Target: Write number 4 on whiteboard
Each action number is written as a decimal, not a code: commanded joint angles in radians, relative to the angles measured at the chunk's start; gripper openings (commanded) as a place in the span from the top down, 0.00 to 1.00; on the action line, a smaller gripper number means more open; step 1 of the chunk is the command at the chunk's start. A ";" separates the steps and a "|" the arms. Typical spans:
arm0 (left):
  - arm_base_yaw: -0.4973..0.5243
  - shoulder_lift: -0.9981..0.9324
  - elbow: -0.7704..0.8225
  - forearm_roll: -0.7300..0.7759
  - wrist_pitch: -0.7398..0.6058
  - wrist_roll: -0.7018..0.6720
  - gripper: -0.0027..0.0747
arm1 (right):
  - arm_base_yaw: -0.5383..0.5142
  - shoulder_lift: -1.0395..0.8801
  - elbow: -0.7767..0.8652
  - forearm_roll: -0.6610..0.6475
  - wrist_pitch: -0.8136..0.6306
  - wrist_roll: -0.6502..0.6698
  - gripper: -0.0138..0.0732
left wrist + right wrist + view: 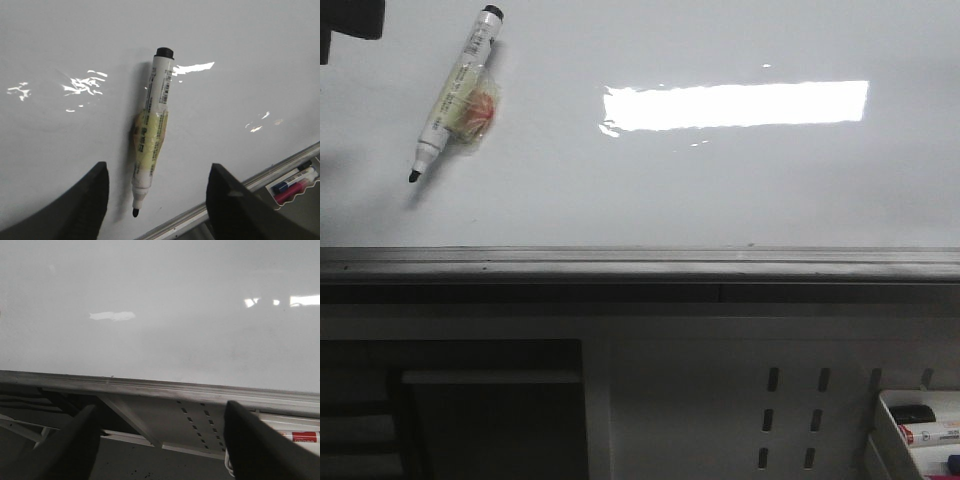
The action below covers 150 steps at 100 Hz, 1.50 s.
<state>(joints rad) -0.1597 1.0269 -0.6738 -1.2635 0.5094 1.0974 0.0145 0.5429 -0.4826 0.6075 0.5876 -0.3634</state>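
Nothing written yet: glossy white whiteboard with grey metal edge rail is blank, no number 4 visible. White marker with black end cap and yellowish tape wrap lies uncapped on the board's left part, ungrasped. Its long axis runs diagonal in the front view, black tip toward the rail and left. Left tool spread, hovering astride the tip end. Right tool spread, holding nothing, over the rail. Left: grasp, write.

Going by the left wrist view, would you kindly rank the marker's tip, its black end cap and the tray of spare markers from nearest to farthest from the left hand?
1. Marker tip: between the open left hand fingers, on the whiteboard.
2. Black end cap: at the marker's opposite end, farther up the board.
3. Tray of spare markers: off the board, beyond its edge rail.
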 commanded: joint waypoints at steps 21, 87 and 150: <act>-0.077 0.123 -0.100 -0.058 -0.024 0.080 0.45 | -0.008 0.012 -0.038 0.017 -0.055 -0.015 0.30; -0.087 0.276 -0.166 -0.090 -0.056 0.151 0.53 | -0.008 0.012 -0.038 0.017 -0.077 -0.019 0.30; -0.087 0.278 -0.167 -0.086 0.084 0.224 0.99 | -0.008 0.012 -0.038 0.024 -0.075 -0.028 0.30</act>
<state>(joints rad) -0.2394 1.3394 -0.8093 -1.3153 0.5280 1.2865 0.0145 0.5429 -0.4826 0.6075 0.5728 -0.3732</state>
